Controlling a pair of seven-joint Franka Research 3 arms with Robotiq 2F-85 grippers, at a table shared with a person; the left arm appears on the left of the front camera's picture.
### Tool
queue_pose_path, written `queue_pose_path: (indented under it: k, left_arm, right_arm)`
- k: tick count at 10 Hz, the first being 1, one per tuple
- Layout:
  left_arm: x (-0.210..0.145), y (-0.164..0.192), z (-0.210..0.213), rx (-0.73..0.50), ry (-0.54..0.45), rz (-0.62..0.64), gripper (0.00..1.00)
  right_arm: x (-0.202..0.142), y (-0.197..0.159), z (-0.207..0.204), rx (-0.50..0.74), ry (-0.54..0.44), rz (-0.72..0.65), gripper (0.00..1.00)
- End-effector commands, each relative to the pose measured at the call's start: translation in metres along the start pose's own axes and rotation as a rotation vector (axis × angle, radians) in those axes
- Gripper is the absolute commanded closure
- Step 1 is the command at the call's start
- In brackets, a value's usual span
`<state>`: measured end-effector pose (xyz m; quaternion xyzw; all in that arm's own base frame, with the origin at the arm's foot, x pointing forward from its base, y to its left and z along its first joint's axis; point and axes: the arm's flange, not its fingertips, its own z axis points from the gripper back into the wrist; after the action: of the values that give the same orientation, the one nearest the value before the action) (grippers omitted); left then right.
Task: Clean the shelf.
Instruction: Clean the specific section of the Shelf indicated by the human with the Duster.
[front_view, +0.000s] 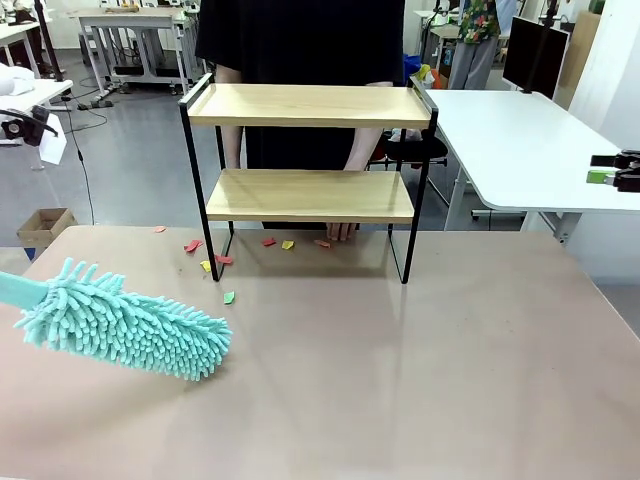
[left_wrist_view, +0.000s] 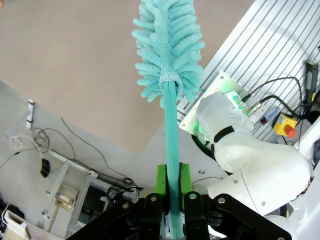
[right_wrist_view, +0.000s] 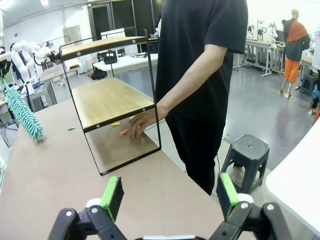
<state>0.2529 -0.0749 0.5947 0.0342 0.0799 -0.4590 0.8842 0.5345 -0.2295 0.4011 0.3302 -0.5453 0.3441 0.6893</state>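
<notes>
The shelf (front_view: 310, 195) stands at the table's far middle, two wooden boards in a black frame; it also shows as the shelf (right_wrist_view: 107, 97) in the right wrist view. A fluffy teal duster (front_view: 125, 325) hovers low over the table's left side, its handle running off the left edge. My left gripper (left_wrist_view: 172, 176) is shut on the duster's handle (left_wrist_view: 173, 130), with the duster head (left_wrist_view: 167, 47) pointing away. Several coloured paper scraps (front_view: 222, 259) lie on the table under and in front of the shelf. My right gripper (right_wrist_view: 170, 195) is open, far right of the shelf and holding nothing.
A person in black stands behind the shelf, one hand (front_view: 340, 231) resting on the table beneath the lower board. A white table (front_view: 520, 140) adjoins at the right, and a black stool (right_wrist_view: 245, 150) stands beyond the table edge. A cardboard box (front_view: 45, 228) sits on the floor at left.
</notes>
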Motion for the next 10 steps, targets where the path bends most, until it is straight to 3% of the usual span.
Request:
queue_pose_path:
  k: [1,4,6,8,10]
  left_arm:
    - [-0.004,-0.003,-0.001,-0.007,-0.058,0.059,0.87]
    - [0.013,-0.022,0.013,-0.167,-0.239,0.109,0.87]
    - [0.039,-0.046,0.017,-0.306,-0.298,0.162,0.87]
    - [0.079,-0.082,0.01,-0.307,-0.386,0.368,0.87]
    - [0.107,-0.113,0.003,-0.357,-0.431,0.477,0.87]
  right_arm:
    - [0.004,0.001,-0.002,0.001,-0.001,0.006,0.0]
    - [0.004,0.001,-0.002,0.001,-0.001,0.006,0.0]
    - [0.004,0.001,-0.002,0.001,-0.001,0.006,0.0]
    - [0.004,0.001,-0.002,0.001,-0.001,0.006,0.0]
    - [0.004,0.001,-0.002,0.001,-0.001,0.006,0.0]
